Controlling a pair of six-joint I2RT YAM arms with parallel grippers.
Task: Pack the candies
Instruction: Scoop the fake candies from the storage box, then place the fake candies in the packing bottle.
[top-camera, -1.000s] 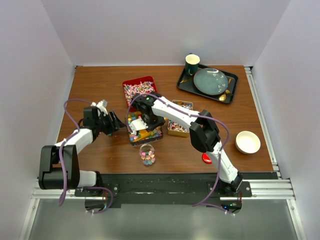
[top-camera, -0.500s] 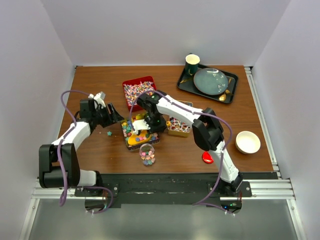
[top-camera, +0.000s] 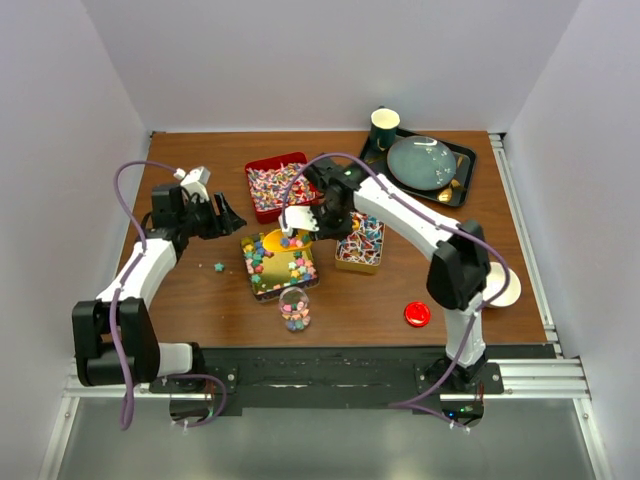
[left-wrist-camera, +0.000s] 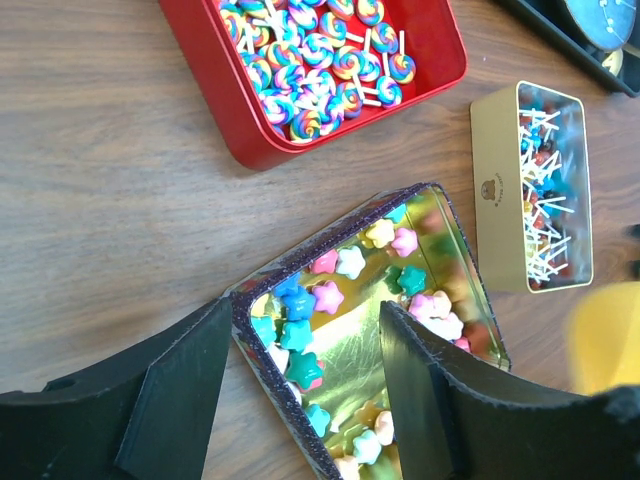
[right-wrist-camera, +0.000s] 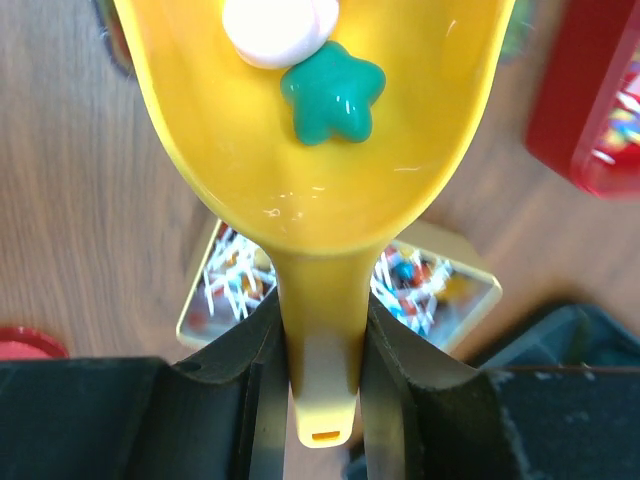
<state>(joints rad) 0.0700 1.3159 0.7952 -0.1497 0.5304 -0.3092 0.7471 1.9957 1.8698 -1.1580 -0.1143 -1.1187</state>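
Observation:
A gold-lined tin holds bright star candies. My right gripper is shut on the handle of a yellow scoop, held above the tin's far edge. In the right wrist view the scoop carries a green star and a white candy, and the gripper clamps the handle. My left gripper is open and empty, left of the tin. In the left wrist view its jaws straddle the tin's near corner from above. A small glass jar holds several candies.
A red tin of swirl lollipops sits behind the star tin; a gold tin of small lollipops is to its right. One loose star lies on the table. A red lid, a white bowl and a dark tray with plate and cup are at the right.
My right gripper has lifted the scoop out of the star tin and drawn it back towards the far side. My left gripper has pulled away from the tin towards the far left. A star dropped onto the table.

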